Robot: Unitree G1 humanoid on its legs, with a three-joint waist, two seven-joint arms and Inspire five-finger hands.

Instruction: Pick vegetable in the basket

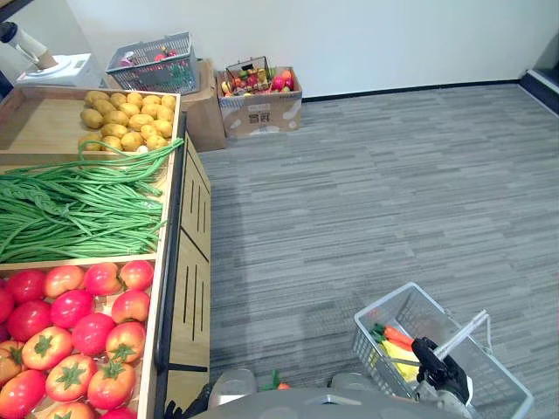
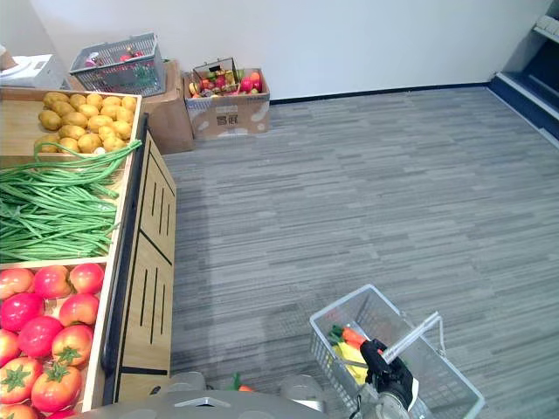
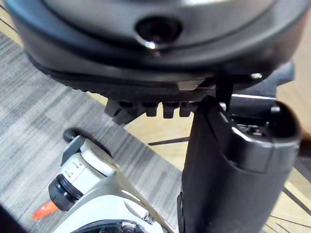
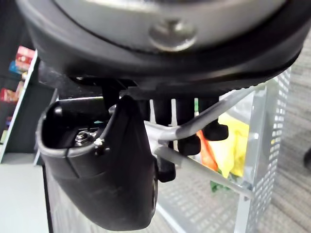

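Note:
A wire basket (image 1: pixel 382 299) hangs at my lower right above the carpet. My right hand (image 1: pixel 441 371) is shut on the basket's handle (image 4: pixel 204 121), its fingers hooked round the wire. Inside lie a carrot (image 1: pixel 397 335) and a yellow vegetable (image 4: pixel 231 141). On my left, the wooden stand holds potatoes (image 1: pixel 131 118), long green beans (image 1: pixel 79 205) and tomatoes (image 1: pixel 70 323). My left hand (image 3: pixel 233 184) hangs low beside the stand's wooden front, fingers relaxed, holding nothing.
A cardboard box of toy fruit (image 1: pixel 259 96) and a grey basket (image 1: pixel 153 63) on another box stand by the far wall. A white scale (image 1: pixel 52 68) sits behind the stand. Grey carpet stretches to the right. A small orange item (image 3: pixel 44 209) lies on the floor.

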